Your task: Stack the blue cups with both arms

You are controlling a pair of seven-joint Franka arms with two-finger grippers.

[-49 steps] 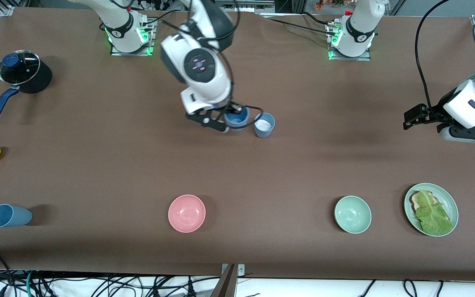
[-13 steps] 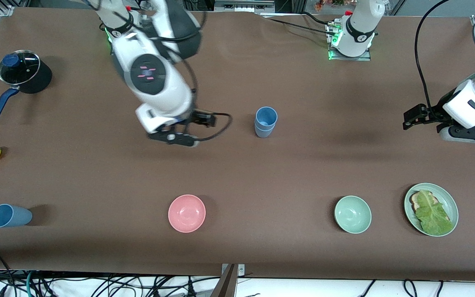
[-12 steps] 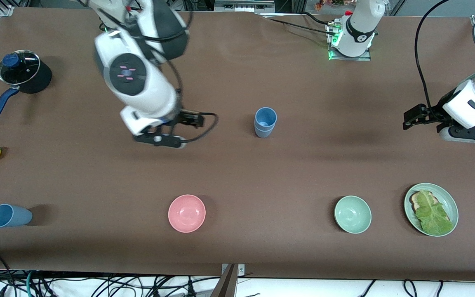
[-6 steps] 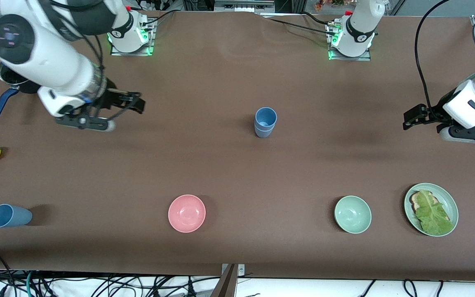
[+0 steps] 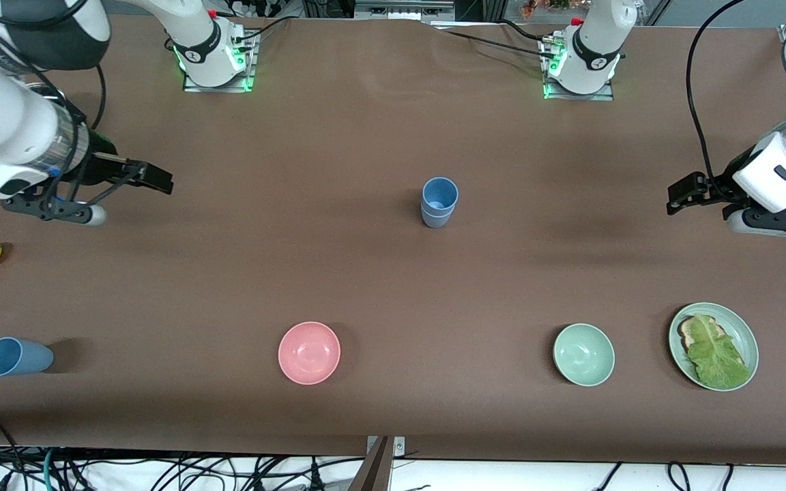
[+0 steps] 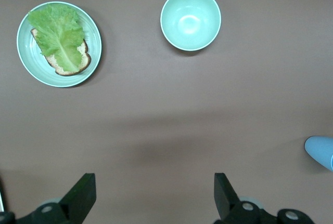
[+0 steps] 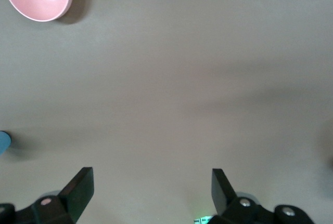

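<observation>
The blue cups (image 5: 439,202) are seen nested upright at mid-table, one inside the other, farther from the front camera than the pink bowl (image 5: 309,352) and the pale green bowl (image 5: 583,354). A third blue cup (image 5: 15,356) lies on its side near the right arm's end. The right gripper (image 5: 139,179) is held wide open and empty over bare table near that end. The left gripper (image 5: 688,194), likewise spread wide and empty, waits over the left arm's end.
</observation>
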